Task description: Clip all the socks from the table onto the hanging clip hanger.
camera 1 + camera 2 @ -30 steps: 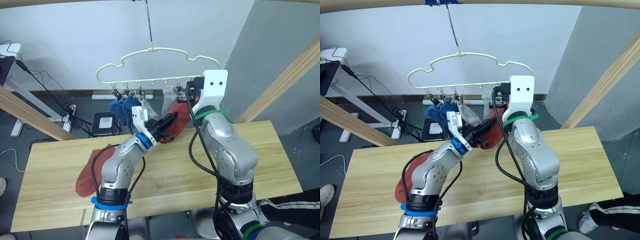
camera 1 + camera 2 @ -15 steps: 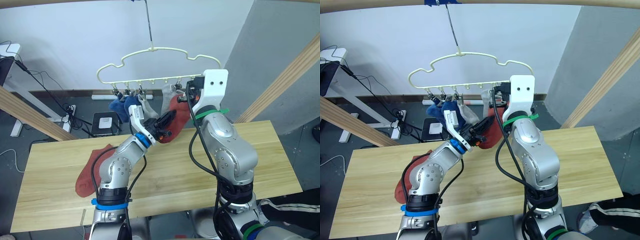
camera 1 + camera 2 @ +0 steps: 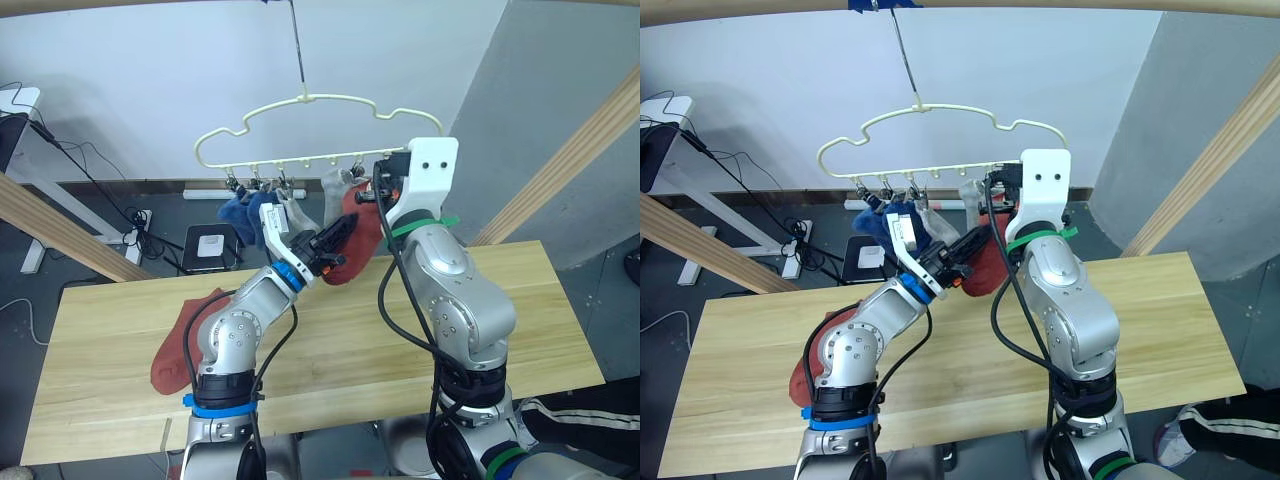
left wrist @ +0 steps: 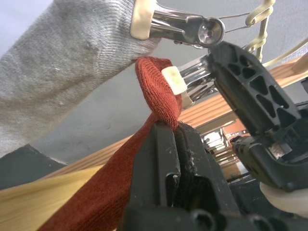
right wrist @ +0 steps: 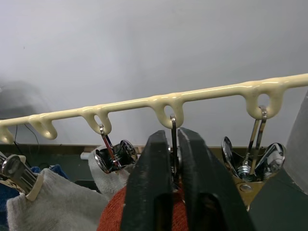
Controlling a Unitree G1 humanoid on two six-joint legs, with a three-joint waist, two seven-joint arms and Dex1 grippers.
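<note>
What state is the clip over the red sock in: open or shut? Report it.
Open: the right pincer squeezes the clip, and the sock edge sits between its pads.

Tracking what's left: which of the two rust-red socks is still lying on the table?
The rust-red sock flat on the table by the left arm's base. The other red sock is up at the clip hanger, pinched by the left end effector.

Left end effector [image 3: 338, 232] raised the red sock [image 3: 356, 243] toward the clips.

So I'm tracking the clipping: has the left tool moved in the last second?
Yes. The left tool, shut on the rust-red fabric sock, has risen toward the pale yellow wire clip hanger, which stayed put.
</note>
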